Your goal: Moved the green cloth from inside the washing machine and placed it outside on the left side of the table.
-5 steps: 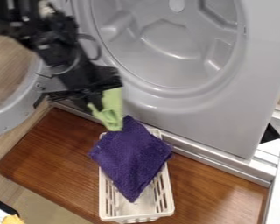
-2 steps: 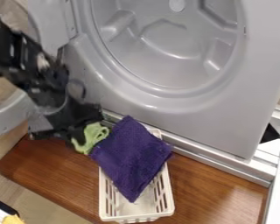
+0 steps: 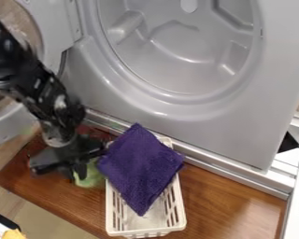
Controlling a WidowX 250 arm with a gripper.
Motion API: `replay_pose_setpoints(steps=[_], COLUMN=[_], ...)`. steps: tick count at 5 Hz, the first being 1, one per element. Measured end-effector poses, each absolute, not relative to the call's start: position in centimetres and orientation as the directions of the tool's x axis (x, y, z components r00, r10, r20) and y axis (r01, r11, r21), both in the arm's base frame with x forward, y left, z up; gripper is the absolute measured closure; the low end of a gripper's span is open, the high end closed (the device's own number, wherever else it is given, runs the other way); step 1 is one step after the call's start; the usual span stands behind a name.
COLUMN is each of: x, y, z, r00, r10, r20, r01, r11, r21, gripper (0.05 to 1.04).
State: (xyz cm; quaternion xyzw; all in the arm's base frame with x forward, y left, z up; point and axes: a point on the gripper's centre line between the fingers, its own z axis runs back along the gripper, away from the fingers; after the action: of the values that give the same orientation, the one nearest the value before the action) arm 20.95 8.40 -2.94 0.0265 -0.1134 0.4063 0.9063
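Pinching the green cloth (image 3: 91,178) beside the basket

The white basket (image 3: 144,232) stands on the brown wooden tabletop (image 3: 230,207), its slatted sides showing, and a purple cloth (image 3: 139,168) drapes over the half nearer the washing machine (image 3: 239,135). One corner of that cloth points up toward the machine, another hangs past the basket's left wall in view, and a third reaches down inside. Basket and purple cloth together block the way immediately to the right of the hand (image 3: 78,173). Above them rises the machine's grey front, with its round opening facing the camera and a pale metal ledge (image 3: 236,176) running along its foot. The machine's round door (image 3: 7,125) stands open at the upper left, and the black arm (image 3: 43,91) slants down in front of it. At the lower left corner of the view sits a small yellow thing (image 3: 15,234) by a dark edge, too cut off to name.

The hand is at the left part of the tabletop, angled downward, with the green cloth pinched at its tip. The cloth bunches just beneath and to the right of that tip, low over the wood and outside the machine. Its right edge meets the purple cloth's left corner in view; whether the two touch cannot be told.
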Motion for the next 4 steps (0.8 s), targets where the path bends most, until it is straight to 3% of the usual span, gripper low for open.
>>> replay_pose_setpoints(steps=[2,3,4], x=[21.2,21.8,22.3], y=[9.4,9.5,9.1], z=[-5.1,-5.1,-4.9], r00=[0.6,0.598,0.596], r10=[0.78,0.788,0.793], r20=[0.179,0.145,0.128], r01=[-0.791,-0.797,-0.799], r11=[0.611,0.605,0.601], r21=[-0.014,-0.003,-0.004], gripper=[0.931,0.714,0.412])
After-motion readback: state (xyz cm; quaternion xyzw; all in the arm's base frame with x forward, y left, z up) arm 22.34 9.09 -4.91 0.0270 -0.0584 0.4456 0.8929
